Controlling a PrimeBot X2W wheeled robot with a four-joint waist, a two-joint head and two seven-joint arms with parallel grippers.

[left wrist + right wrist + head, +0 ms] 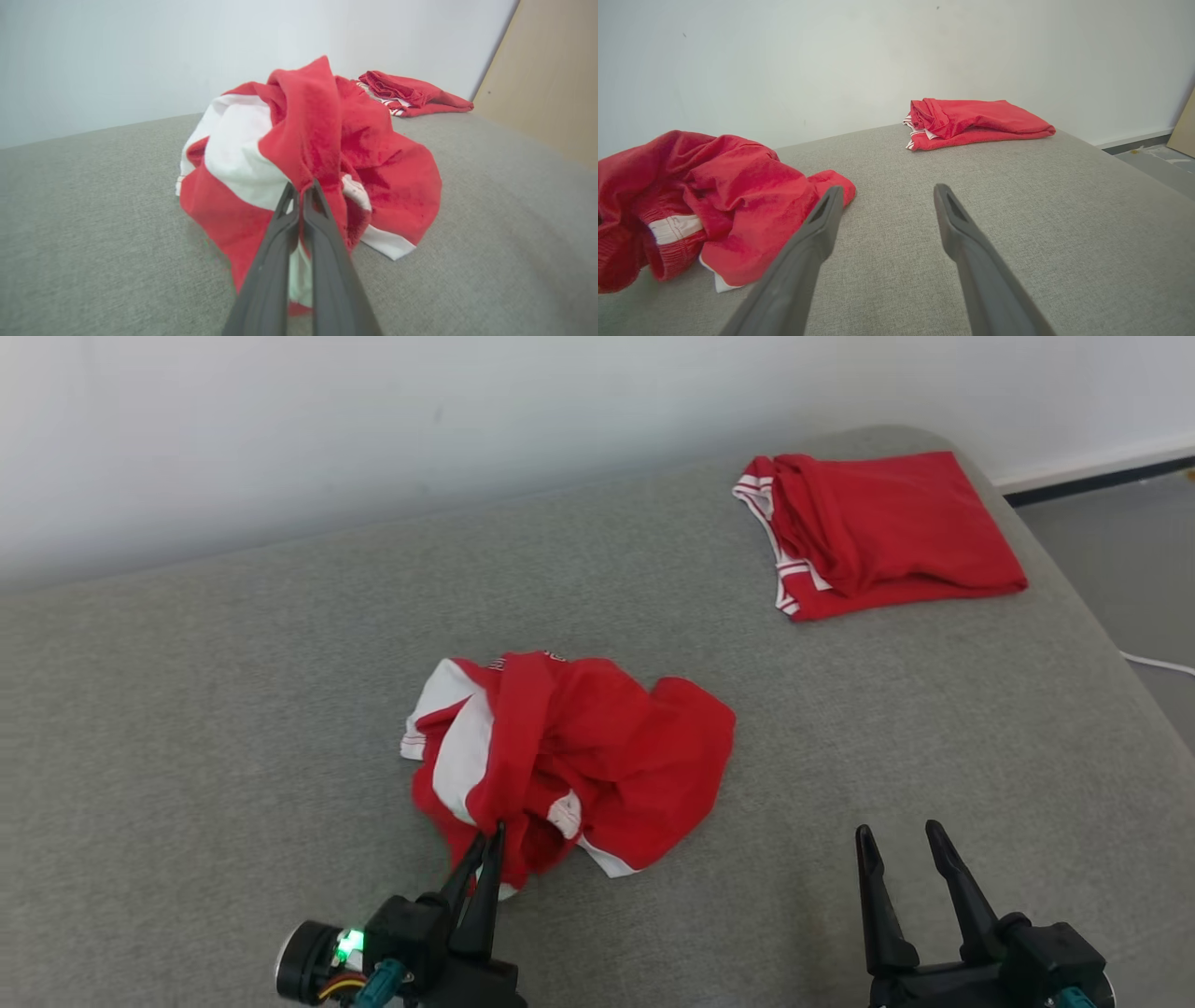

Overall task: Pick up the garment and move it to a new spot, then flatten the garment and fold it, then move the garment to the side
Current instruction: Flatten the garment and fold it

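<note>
The jaws of the left arm are seen pressed together, their tips pinched on a red fold of the crumpled red-and-white garment (387,177), which is heaped on a grey fabric surface (93,233). Farther back, well apart, a second red garment (420,95) is laid folded near the pale wall (140,56). A tan panel (551,79) is seen at the right.

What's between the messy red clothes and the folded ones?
Only bare grey cushion separates the crumpled garment from the folded garment, seen in head view.
</note>
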